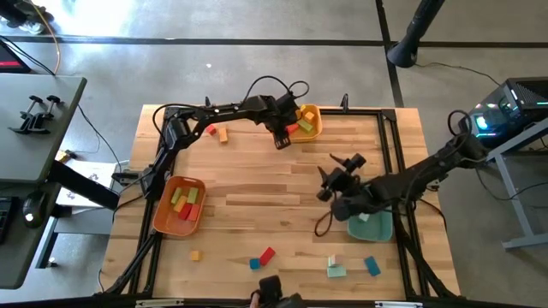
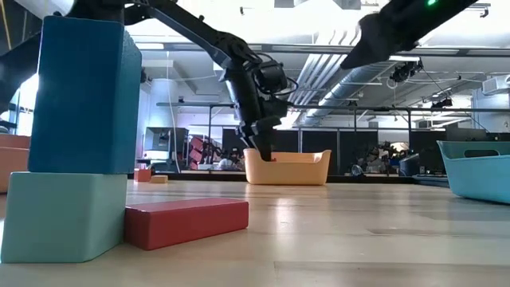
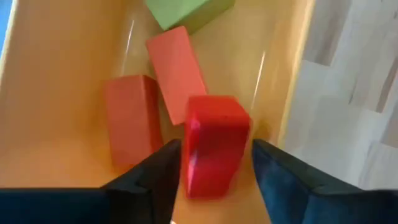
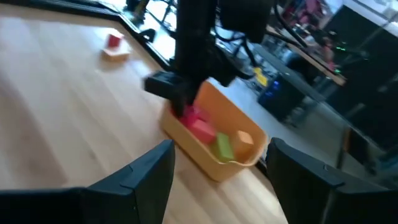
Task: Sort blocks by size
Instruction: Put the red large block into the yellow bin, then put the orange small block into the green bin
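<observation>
the left gripper (image 3: 214, 168) hangs over the near edge of the yellow tray (image 1: 313, 127) at the table's far side, a red block (image 3: 214, 146) between its fingers; there are slim gaps on both sides, so the jaws look parted around it, not clamped, and the block seems just let go. its long axis runs roughly along the fingers, downward into the tray, so it stands on end close against the tray wall, beside an orange block (image 3: 177, 74), a second orange-red block (image 3: 130, 118) and a green block (image 3: 186, 12). the risk, as i judge it: if the arm lifts with a finger dragging, the upright block could topple or hop over the rim. the right gripper (image 4: 217, 168) is moving, part open, near the teal tray (image 1: 372, 227) at the table's right side.
</observation>
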{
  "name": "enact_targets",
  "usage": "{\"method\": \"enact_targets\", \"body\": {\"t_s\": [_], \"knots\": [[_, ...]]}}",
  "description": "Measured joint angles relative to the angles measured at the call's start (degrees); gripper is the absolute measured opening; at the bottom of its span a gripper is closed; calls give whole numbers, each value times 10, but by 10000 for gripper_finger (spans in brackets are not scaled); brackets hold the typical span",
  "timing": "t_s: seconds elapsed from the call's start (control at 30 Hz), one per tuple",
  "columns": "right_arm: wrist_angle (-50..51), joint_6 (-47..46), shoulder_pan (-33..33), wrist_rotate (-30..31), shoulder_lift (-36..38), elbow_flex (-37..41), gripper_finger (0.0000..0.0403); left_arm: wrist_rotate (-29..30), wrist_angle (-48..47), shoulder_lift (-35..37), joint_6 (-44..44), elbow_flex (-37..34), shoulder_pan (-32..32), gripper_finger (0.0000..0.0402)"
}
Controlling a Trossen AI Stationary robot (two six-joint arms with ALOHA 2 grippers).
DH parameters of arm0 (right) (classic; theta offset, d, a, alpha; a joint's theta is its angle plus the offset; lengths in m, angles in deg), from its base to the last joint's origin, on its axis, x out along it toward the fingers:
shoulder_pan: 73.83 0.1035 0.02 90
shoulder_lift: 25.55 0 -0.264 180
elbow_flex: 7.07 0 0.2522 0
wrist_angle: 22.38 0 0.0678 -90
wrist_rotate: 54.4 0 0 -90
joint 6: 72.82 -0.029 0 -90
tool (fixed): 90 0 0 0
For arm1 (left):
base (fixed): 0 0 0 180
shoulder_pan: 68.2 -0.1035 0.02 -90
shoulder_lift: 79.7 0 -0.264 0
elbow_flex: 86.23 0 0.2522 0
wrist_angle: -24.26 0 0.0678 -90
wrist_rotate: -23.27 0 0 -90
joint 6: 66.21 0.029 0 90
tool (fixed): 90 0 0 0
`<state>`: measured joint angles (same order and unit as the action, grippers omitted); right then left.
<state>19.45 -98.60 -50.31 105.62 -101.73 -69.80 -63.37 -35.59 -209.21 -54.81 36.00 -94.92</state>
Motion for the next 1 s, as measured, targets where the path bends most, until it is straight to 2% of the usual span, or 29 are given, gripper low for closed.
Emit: {"method": "enact_targets", "body": {"t_s": [0.17, 0.37, 0.43, 0.5, 0.6, 0.7, 0.87, 0.93, 1.0], "knots": [[-1, 25, -29, -2, 0, 0, 243, 0, 13, 1, 11, 0, -1, 224], [-5, 128, -29, -3, 0, -13, 243, -6, -38, 53, -34, 0, 13, 232], [-5, 157, -28, -41, 2, -27, 243, -9, -54, 82, -46, -3, 34, 231], [-6, 168, -26, -116, 2, -37, 243, -13, -46, 112, -59, -22, 62, 231], [-8, 163, -17, -221, 2, -37, 243, -12, 13, 164, -63, -88, 111, 231], [-5, 137, -2, -263, 2, -24, 243, -12, 116, 219, -84, -199, 164, 231], [-10, 103, 28, -213, 2, 3, 243, -5, 351, 309, -174, -399, 241, 231], [-17, 102, 36, -185, 2, 12, 243, 31, 436, 341, -210, -467, 266, 231], [-30, 103, 39, -160, 2, 18, 243, 101, 478, 371, -246, -520, 287, 231]]}}
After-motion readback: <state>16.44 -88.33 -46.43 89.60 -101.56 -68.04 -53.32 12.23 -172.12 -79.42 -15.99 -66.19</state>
